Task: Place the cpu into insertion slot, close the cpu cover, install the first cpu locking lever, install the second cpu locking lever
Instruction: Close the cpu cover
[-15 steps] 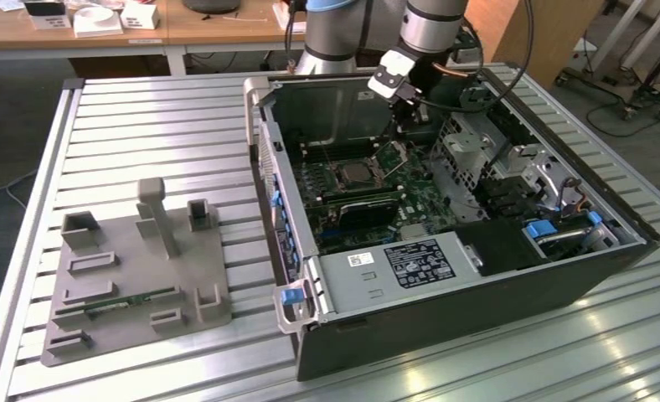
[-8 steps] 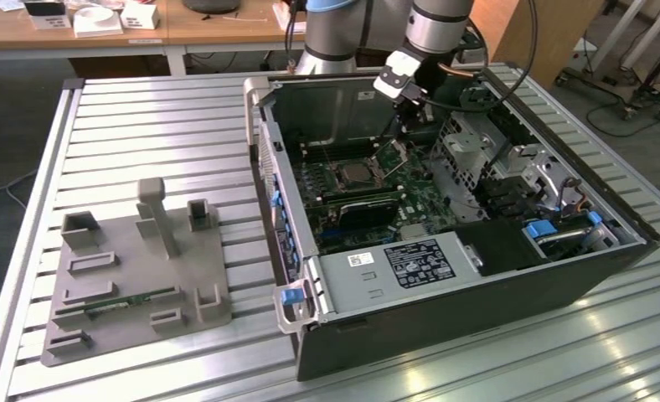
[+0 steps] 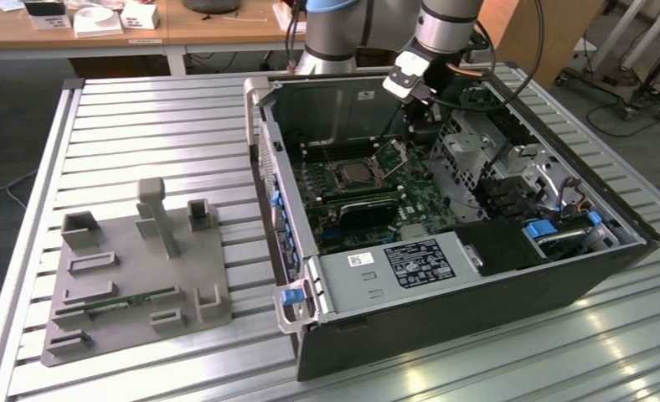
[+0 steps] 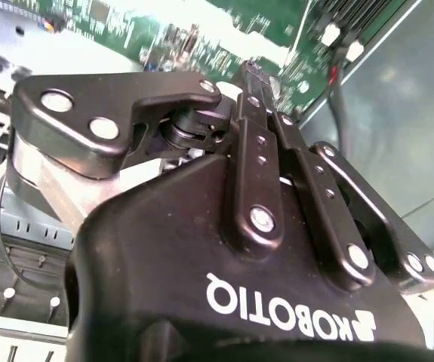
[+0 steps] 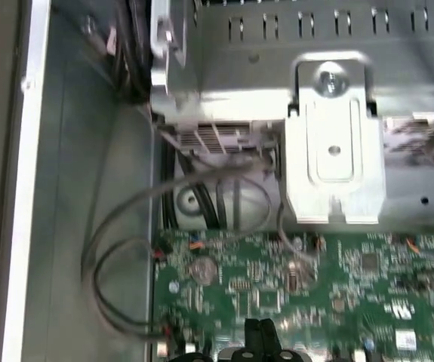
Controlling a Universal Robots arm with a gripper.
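In the exterior view the open computer case (image 3: 442,226) lies on the slatted table. The cpu (image 3: 353,174), a silver-grey square, sits in the insertion slot (image 3: 332,179) on the green board. Beside it the cpu cover (image 3: 393,156) stands tilted up on its hinge. My gripper (image 3: 420,117) hangs inside the case's far end, above and behind the slot, apart from the cover. In the second wrist view its black fingers (image 4: 256,113) meet at the tips, shut with nothing seen between them. The first wrist view catches the fingertips (image 5: 258,341) over the green board (image 5: 292,290).
A silver bracket (image 5: 333,143) and looped cables (image 5: 126,256) sit against the case wall near the gripper. A drive cage (image 3: 497,159) and a grey box (image 3: 403,264) crowd the case. A grey fixture plate (image 3: 140,276) lies on the exterior view's left.
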